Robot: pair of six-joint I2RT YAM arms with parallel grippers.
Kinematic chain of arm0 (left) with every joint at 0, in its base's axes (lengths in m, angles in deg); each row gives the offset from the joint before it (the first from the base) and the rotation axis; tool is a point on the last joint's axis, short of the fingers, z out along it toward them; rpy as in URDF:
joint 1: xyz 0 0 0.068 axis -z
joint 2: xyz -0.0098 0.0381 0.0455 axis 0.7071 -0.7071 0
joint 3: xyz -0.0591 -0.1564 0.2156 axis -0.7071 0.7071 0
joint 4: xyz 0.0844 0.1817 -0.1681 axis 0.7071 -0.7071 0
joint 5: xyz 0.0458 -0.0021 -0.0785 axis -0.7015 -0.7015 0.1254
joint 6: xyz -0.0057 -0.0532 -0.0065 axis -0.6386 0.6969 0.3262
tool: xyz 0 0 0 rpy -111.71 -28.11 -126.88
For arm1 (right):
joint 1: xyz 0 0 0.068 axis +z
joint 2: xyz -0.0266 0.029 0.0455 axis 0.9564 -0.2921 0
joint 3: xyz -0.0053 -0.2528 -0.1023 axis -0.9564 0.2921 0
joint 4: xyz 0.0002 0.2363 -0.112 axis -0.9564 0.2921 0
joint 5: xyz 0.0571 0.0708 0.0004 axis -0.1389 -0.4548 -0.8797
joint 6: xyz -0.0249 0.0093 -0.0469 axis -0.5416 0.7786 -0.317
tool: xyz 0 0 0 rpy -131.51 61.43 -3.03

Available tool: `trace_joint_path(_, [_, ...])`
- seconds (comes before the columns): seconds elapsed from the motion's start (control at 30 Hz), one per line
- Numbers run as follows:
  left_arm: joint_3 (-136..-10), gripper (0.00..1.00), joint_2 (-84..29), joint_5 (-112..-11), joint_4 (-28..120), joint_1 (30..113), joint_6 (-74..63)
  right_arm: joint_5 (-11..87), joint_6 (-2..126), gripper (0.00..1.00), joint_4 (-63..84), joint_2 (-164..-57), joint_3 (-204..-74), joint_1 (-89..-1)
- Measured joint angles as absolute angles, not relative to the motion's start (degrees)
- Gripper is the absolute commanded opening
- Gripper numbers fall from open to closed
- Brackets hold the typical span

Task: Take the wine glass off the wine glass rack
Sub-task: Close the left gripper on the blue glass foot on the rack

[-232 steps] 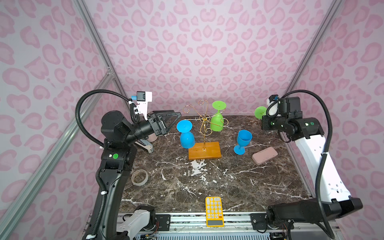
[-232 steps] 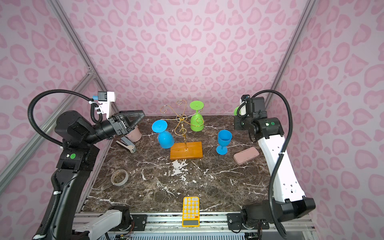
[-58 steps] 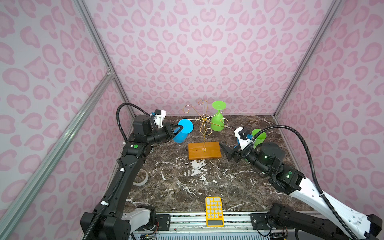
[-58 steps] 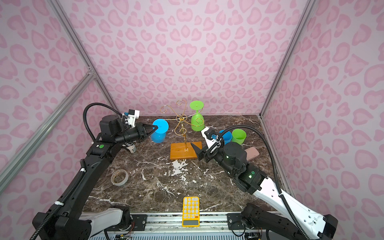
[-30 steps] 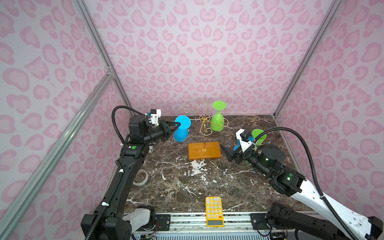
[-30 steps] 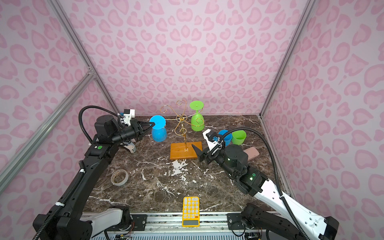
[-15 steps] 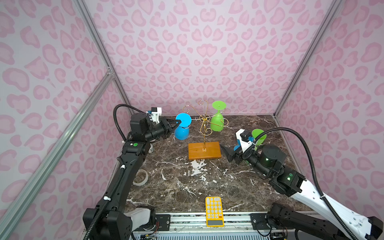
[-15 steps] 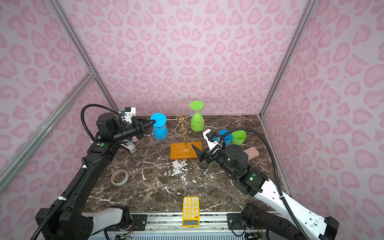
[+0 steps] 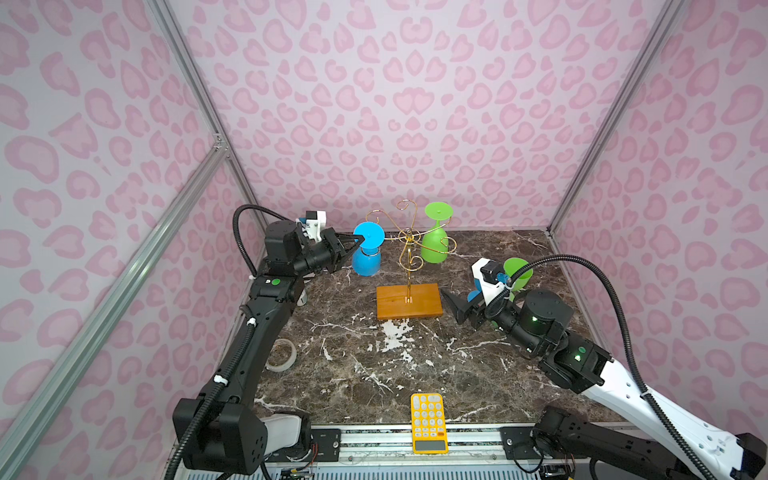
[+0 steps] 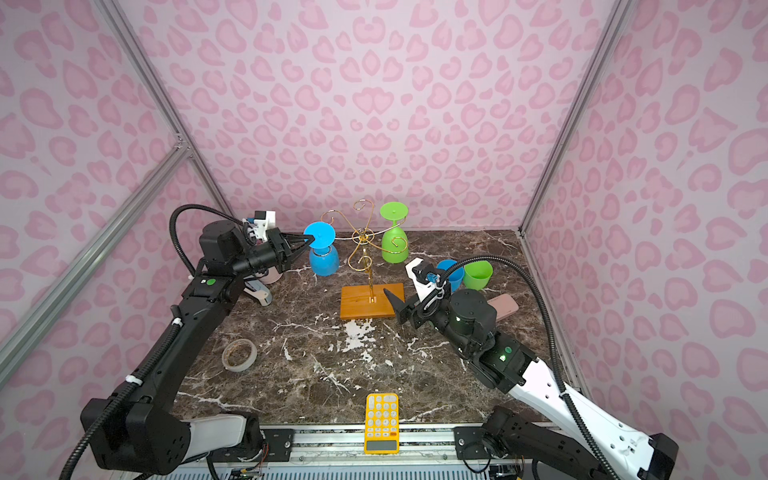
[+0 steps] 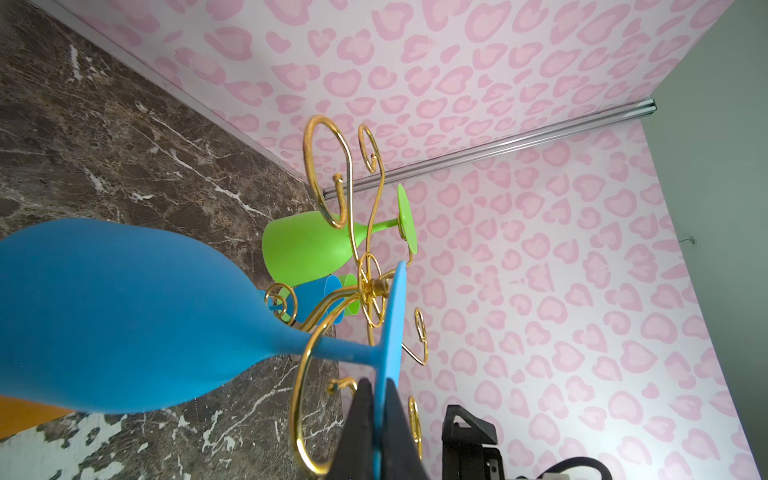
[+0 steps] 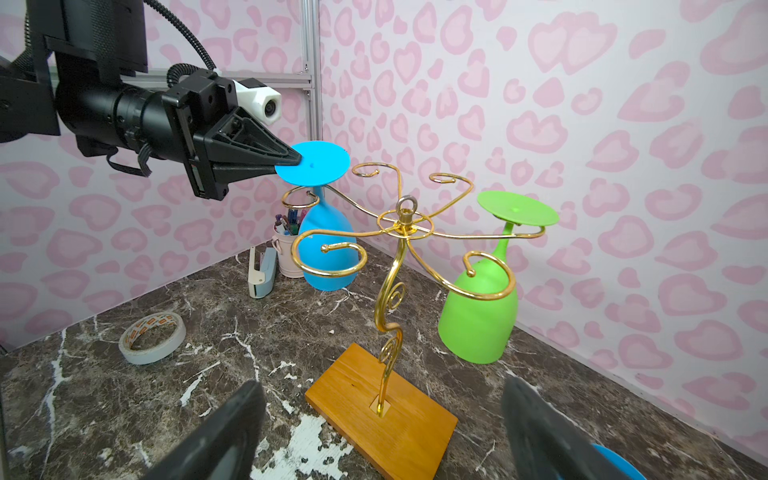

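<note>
Left gripper (image 9: 359,239): clamped tight on the edge of the foot disc of the blue wine glass (image 9: 366,259), one finger above the disc and one below. It reaches in level from the left side of the table.
Blue wine glass: hangs bowl-down at the left side of the wine glass rack (image 9: 409,301). Its stem sits inside the curl of a scroll arm. In the right wrist view the foot disc sits a little above the wire.
Wine glass rack: gold wire stem stands upright on its wooden base, mid-table toward the back wall.
Green wine glass (image 9: 434,247): hangs bowl-down on a right-hand scroll arm, foot resting on the wire.
Right gripper (image 12: 382,386): jaws spread wide, nothing between them. It sits high over the marble table (image 9: 374,374), to the right of the wooden base and well clear of it.
Behind right arm: green cup (image 9: 519,270) and a blue cup (image 10: 453,272), partly hidden.
Left back corner: stapler (image 12: 262,274) and pen pot (image 12: 286,257), side by side.
Left of table: tape roll (image 9: 282,355), lying flat.
Front edge: yellow calculator (image 9: 428,422).
</note>
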State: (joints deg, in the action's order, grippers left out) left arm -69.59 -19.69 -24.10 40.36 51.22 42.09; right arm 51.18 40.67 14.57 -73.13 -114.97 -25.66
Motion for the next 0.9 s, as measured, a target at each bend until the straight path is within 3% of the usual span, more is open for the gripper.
trace_joint_path(0.9, [-70.6,0.04,-21.8,-21.3,43.9,52.5,44.6,51.9,40.8,0.91,14.7,-70.5,-113.8,-25.7])
